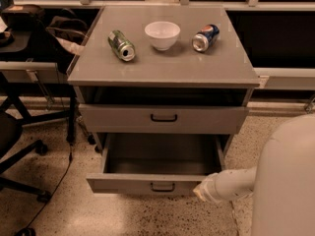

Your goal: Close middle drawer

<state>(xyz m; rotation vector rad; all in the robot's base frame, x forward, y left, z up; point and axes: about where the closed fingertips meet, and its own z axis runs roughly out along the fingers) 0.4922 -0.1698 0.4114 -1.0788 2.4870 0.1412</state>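
The middle drawer (pixel 133 183) is the wide grey drawer with a small black handle. It stands pulled far out of the grey cabinet, and its inside looks empty. My gripper (pixel 201 191) is the pale tip of the white arm coming in from the right. It rests against the right end of the drawer's front panel, next to the handle. The top drawer (pixel 118 118) above it sits slightly out, with a dark gap under the cabinet top. The lowest drawer is hidden below the open one.
On the cabinet top (pixel 162 65) lie a green can (pixel 121 45) on its side, a white bowl (pixel 162 34) and a blue can (pixel 205 37) on its side. An office chair (pixel 10 132) and a desk stand at the left. My own body (pixel 288 181) fills the lower right.
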